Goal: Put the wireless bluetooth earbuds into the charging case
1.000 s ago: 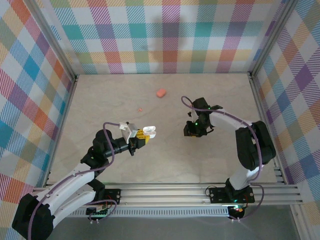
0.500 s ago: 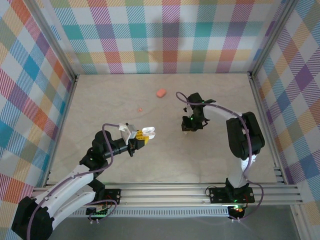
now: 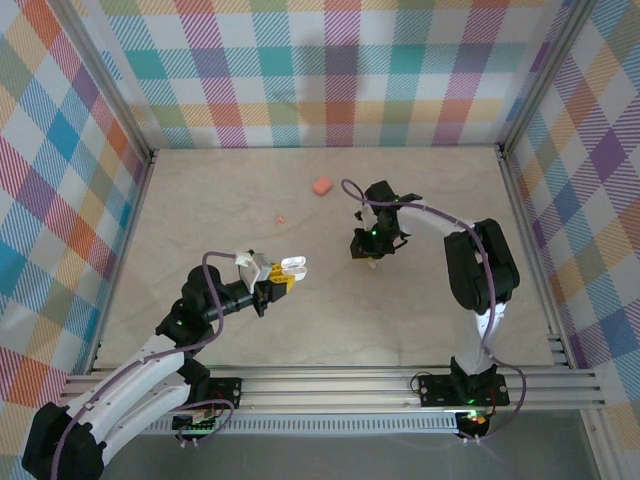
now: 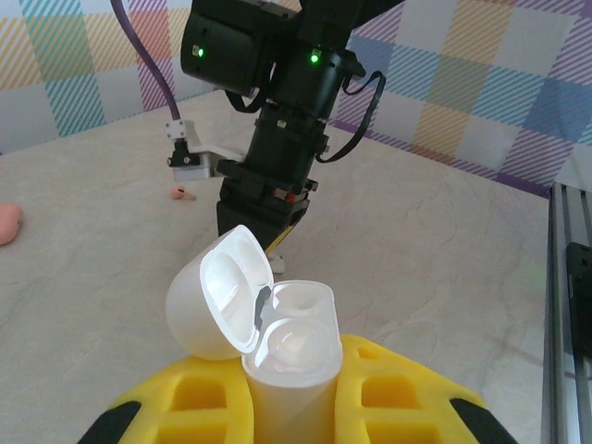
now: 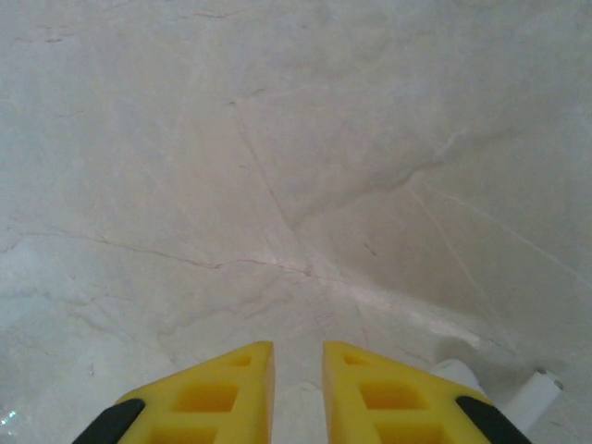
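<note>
The left gripper (image 3: pixel 278 280), low and left of centre in the top view, clamps a white charging case (image 4: pixel 287 393) between its yellow fingers (image 4: pixel 398 388). The case's lid (image 4: pixel 217 296) is flipped open to the left, and two pale wells show; whether a bud sits in them I cannot tell. Straight ahead of the case stands the right arm, blocking the table (image 3: pixel 200 200) behind. The right gripper (image 5: pixel 298 356) points down, fingers narrowly apart with bare table between, and a white earbud (image 5: pixel 458 373) peeks out beside one finger at lower right, partly hidden. A salmon earbud (image 3: pixel 281 219) and a salmon case (image 3: pixel 321 186) lie apart, further up the frame.
</note>
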{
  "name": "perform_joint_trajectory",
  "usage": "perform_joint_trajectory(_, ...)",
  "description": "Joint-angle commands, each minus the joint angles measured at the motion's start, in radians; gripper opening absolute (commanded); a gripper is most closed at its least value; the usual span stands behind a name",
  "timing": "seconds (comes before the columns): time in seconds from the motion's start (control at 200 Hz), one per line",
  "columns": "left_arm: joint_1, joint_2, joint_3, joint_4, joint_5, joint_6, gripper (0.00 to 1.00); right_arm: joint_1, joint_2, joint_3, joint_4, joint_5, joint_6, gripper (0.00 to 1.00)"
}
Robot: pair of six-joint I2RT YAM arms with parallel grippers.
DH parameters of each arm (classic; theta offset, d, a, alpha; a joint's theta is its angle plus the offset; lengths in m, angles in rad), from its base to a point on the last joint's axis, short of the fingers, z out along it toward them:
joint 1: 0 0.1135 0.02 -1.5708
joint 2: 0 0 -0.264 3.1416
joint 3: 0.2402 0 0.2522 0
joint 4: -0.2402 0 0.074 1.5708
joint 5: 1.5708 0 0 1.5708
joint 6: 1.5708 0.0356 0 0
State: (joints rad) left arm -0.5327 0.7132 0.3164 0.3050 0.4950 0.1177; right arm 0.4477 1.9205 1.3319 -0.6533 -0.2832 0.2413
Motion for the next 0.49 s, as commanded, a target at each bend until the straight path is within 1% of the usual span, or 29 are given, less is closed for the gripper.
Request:
perform_joint_trajectory(0.0,-0.009,-0.011,-0.007,0.005,0.001,0.012,0.00,0.002,-0.084,0.033,-0.052,0.016,-0.169,0.25)
perform_joint_trajectory(0.07,-0.009,-0.011,-0.003,0.005,0.004,0.013,0.00,0.000,-0.123,0.021,-0.085,0.095,-0.324,0.28)
perform_joint_trajectory(0.135,-0.009,-0.008,0.002,0.005,0.007,0.020,0.00,-0.003,-0.158,-0.004,-0.090,0.155,-0.500,0.31)
perform_joint_trajectory(0.175,-0.009,-0.004,0.007,0.003,0.011,0.027,0.00,-0.004,-0.173,-0.019,-0.079,0.203,-0.570,0.36)
perform_joint_trajectory(0.24,-0.009,0.005,0.017,0.007,0.019,0.036,0.00,-0.004,-0.182,-0.032,-0.072,0.240,-0.677,0.46)
perform_joint_trajectory(0.285,-0.009,0.014,0.024,0.015,0.026,0.039,0.00,-0.005,-0.176,-0.029,-0.074,0.250,-0.731,0.52)
perform_joint_trajectory(0.325,-0.009,0.022,0.031,0.020,0.032,0.040,0.00,-0.004,-0.164,-0.023,-0.082,0.251,-0.772,0.54)
perform_joint_trajectory(0.375,-0.009,0.031,0.043,0.016,0.044,0.042,0.00,-0.004,-0.152,-0.023,-0.094,0.238,-0.831,0.55)
perform_joint_trajectory(0.43,-0.009,0.041,0.058,-0.002,0.061,0.049,0.00,-0.002,-0.147,-0.040,-0.113,0.192,-0.933,0.55)
perform_joint_trajectory(0.49,-0.009,0.045,0.074,-0.028,0.079,0.054,0.00,0.007,-0.153,-0.083,-0.097,0.200,-1.023,0.55)
